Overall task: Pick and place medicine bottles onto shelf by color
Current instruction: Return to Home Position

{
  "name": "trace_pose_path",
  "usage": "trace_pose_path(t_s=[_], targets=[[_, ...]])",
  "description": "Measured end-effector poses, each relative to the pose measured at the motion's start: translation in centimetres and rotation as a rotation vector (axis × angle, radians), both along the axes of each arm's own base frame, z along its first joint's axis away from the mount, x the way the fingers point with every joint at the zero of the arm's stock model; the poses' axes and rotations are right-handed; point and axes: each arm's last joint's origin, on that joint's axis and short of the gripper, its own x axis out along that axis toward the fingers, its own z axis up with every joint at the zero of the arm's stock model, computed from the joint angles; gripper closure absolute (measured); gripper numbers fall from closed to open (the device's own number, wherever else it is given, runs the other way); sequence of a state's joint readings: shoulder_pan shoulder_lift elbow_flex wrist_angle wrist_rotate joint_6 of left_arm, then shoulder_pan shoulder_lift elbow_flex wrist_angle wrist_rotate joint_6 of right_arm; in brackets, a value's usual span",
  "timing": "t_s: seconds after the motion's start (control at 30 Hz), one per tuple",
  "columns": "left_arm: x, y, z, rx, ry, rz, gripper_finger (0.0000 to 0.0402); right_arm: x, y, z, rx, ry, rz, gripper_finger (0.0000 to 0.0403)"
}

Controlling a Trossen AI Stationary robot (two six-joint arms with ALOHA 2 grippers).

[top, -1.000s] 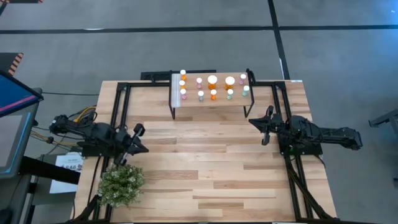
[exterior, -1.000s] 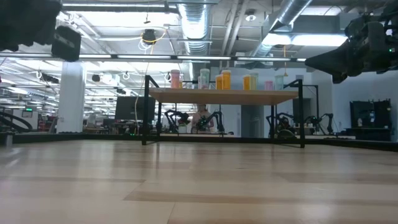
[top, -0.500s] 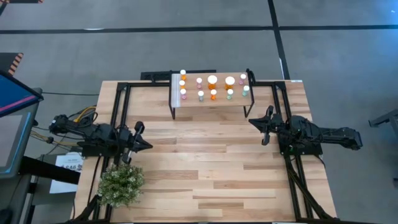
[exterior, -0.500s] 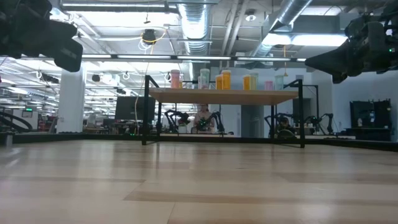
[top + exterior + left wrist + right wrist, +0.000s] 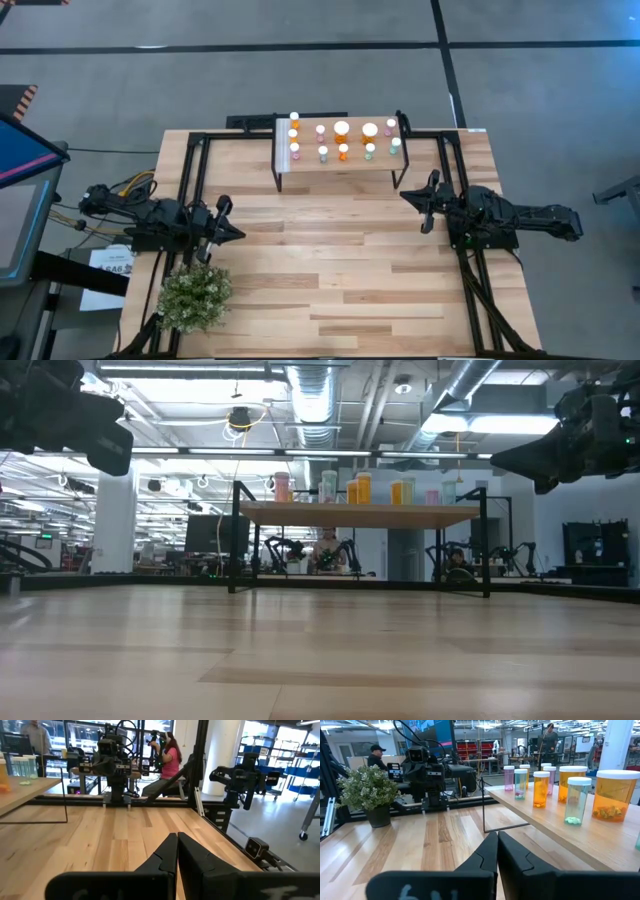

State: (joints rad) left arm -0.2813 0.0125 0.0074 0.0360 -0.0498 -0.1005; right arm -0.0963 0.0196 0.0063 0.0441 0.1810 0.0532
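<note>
Several medicine bottles (image 5: 342,140) with white caps and orange, pink or pale green bodies stand upright on the shelf (image 5: 335,170), a small wood-topped platform on black legs at the table's far edge. The right wrist view shows the bottles (image 5: 541,788) on the shelf top (image 5: 580,840), and the low view shows them in a row (image 5: 363,488). My left gripper (image 5: 238,236) hangs shut and level over the table's left side, with nothing in it (image 5: 177,851). My right gripper (image 5: 404,196) hangs shut over the right side, just off the shelf's right leg, also with nothing in it (image 5: 497,851).
A small potted plant (image 5: 195,297) stands near the table's front left, close under my left arm. Black frame rails (image 5: 190,180) run along both table sides. People (image 5: 172,757) stand in the room beyond the table. Bare wood lies between the two arms.
My left gripper has turned a little at the wrist without leaving its place and stays shut. The right arm and the bottles have kept still.
</note>
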Motion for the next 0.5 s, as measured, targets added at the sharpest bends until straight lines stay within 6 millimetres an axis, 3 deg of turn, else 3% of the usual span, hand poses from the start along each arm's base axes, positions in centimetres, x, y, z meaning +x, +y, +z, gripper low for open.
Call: trace_pose_path(t_s=[0.5], targets=[[0.00,0.00,0.00,0.002,0.000,0.000,0.0401,0.00,0.00,0.00,0.000,0.000,0.000,0.0370]])
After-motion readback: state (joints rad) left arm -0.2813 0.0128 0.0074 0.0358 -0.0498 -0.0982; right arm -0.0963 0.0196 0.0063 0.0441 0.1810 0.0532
